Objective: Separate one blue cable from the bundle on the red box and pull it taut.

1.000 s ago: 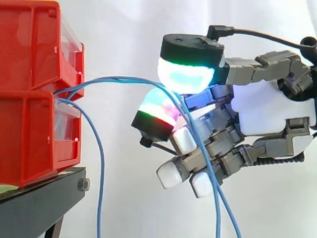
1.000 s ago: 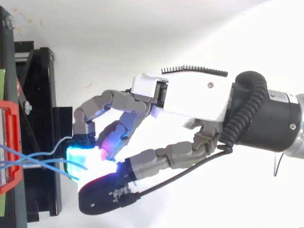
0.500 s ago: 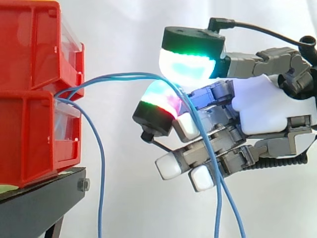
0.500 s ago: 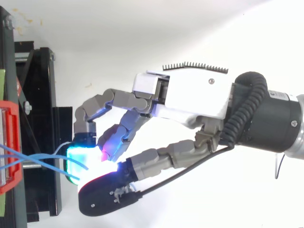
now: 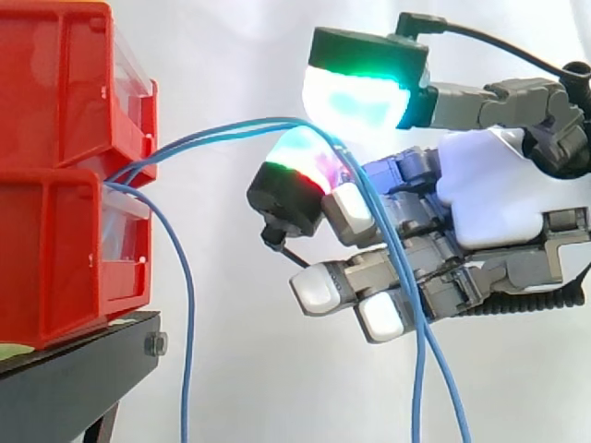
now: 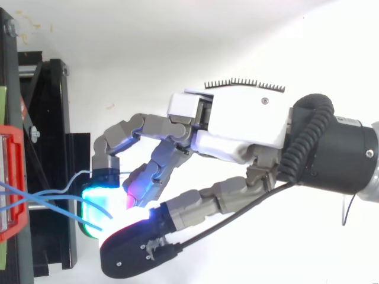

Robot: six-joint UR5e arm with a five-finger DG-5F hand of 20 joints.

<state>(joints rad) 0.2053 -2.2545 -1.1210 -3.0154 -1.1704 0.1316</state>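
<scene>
Red bins (image 5: 65, 185) stood left; 1 slack strand (image 5: 187, 314) hung beside them. 2 blue cables (image 5: 222, 132) arched, not taut, to my hand (image 5: 489, 198), curled with both caught between thumb pad (image 5: 355, 97) and finger pad (image 5: 300, 171). Singling 1 out and tightening remained, I judged.

At left, bins (image 5: 65, 111) stacked on a stand (image 5: 83, 360), with cables (image 5: 240, 129) strung from between them rightward to the hand (image 5: 499, 198), passing between thumb above and finger below, then hanging before the other fingers.
</scene>
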